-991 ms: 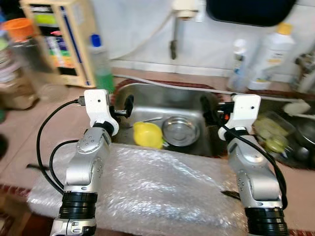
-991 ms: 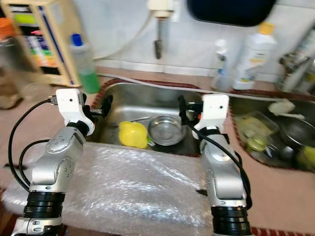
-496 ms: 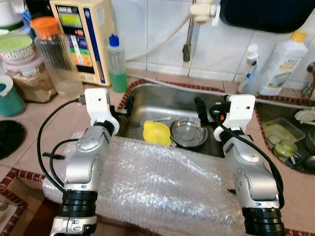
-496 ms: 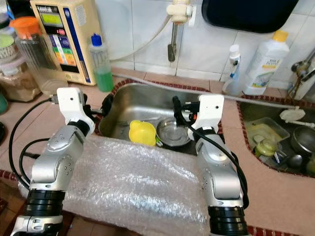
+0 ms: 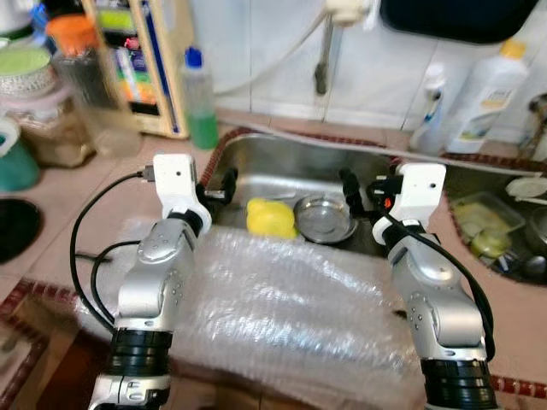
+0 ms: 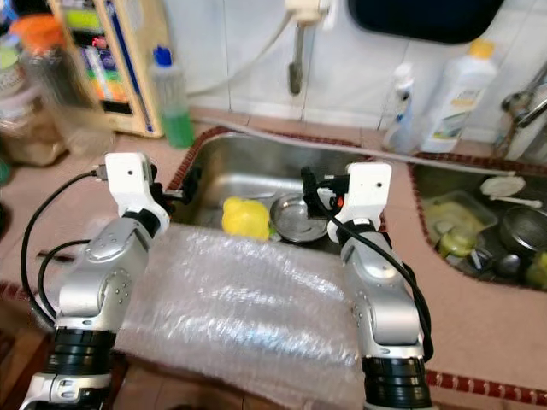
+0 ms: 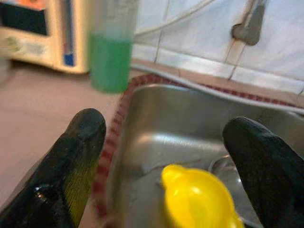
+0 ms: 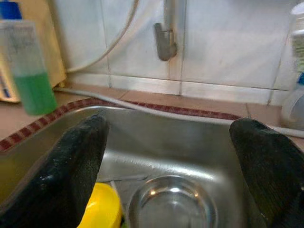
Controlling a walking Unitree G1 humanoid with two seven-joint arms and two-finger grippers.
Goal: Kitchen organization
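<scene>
Both grippers, left (image 5: 224, 185) and right (image 5: 352, 189), fingers spread, empty; yellow cup (image 5: 271, 219) and steel bowl (image 5: 326, 219) apparently remain unsorted in sink (image 5: 282, 166).

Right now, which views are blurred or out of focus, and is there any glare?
Left eye view: motion blur smears the green soap bottle and shelf items; glare on the bubble wrap. Right eye view: similarly soft, the steel bowl shiny. Left wrist view: the yellow cup and fingers are out of focus. Right wrist view: soft, the sink reflecting light.
</scene>
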